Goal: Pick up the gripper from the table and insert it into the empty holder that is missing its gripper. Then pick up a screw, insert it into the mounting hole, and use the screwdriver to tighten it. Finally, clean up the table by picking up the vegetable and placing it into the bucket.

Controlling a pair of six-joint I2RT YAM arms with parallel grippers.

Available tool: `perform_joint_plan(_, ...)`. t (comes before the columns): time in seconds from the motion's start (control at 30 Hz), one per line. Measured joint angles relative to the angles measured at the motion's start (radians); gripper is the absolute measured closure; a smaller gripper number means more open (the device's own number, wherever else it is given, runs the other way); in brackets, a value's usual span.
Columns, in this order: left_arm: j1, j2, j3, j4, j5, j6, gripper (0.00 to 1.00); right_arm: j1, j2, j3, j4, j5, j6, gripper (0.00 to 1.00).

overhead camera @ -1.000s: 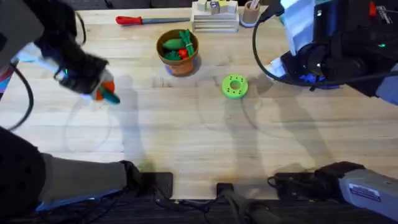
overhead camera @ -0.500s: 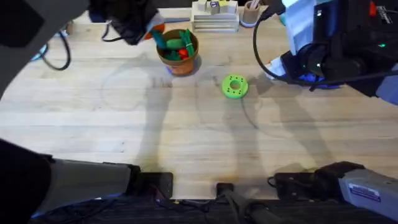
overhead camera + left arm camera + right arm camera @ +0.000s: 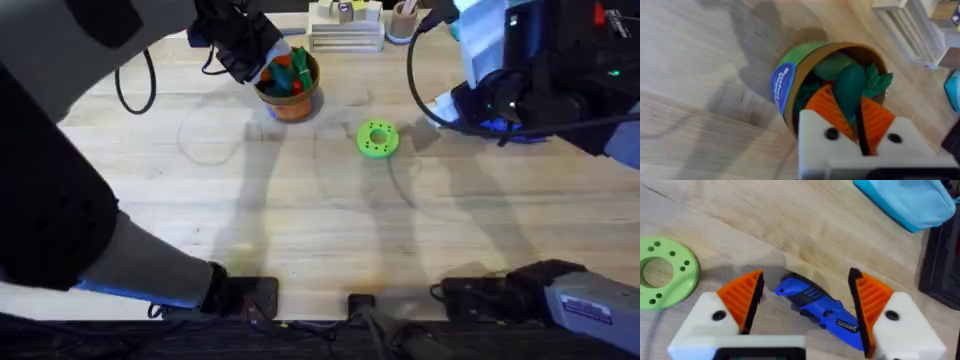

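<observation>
Vegetable point(image 3: 849, 90) pinched in left gripper point(image 3: 852, 120) over bucket point(image 3: 790, 80), right gripper point(image 3: 805, 302) spread, straddling screwdriver point(image 3: 822, 311)

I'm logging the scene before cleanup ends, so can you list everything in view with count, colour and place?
bucket: one, brown-orange, far side of the table, left of centre, with vegetables inside.
vegetable: one, green, held between the left gripper's orange pads just over the bucket.
ring disc: one, bright green, near the table's middle, right of the bucket.
screwdriver: one, blue, lying on the table between the right gripper's fingers.
white rack: one, far edge, behind the bucket.
blue bag: one, light blue, on the table beyond the screwdriver.
table: one, light wood.
left gripper: shut on the vegetable, over the bucket.
right gripper: open, straddling the screwdriver.
</observation>
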Motion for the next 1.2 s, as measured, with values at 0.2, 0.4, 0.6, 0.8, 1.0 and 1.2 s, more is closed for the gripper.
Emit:
perform_joint_plan(0.2,0.0,0.001,0.0,0.004,0.015,-0.004,0.421,0.0,0.0,0.0,0.002,0.0,0.0,0.008)
perform_joint_plan(0.4,-0.001,-0.001,0.001,0.017,0.024,-0.002,0.236,0.0,0.0,0.0,0.002,0.0,0.0,0.009)
perform_joint_plan(0.6,-0.002,-0.021,0.004,0.002,0.026,0.026,0.227,0.0,0.0,0.0,0.0,0.0,0.0,0.009)
perform_joint_plan(0.8,-0.002,-0.116,0.082,-0.064,0.025,0.149,0.223,0.007,-0.035,0.04,-0.101,-0.003,0.024,0.009)
perform_joint_plan(1.0,-0.019,-0.28,0.125,-0.19,0.025,0.343,0.219,0.009,-0.066,0.229,-0.287,-0.036,0.117,0.01)
perform_joint_plan(1.2,-0.036,-0.406,0.126,-0.417,0.019,0.531,0.219,0.011,-0.068,0.425,-0.532,-0.123,0.157,0.01)
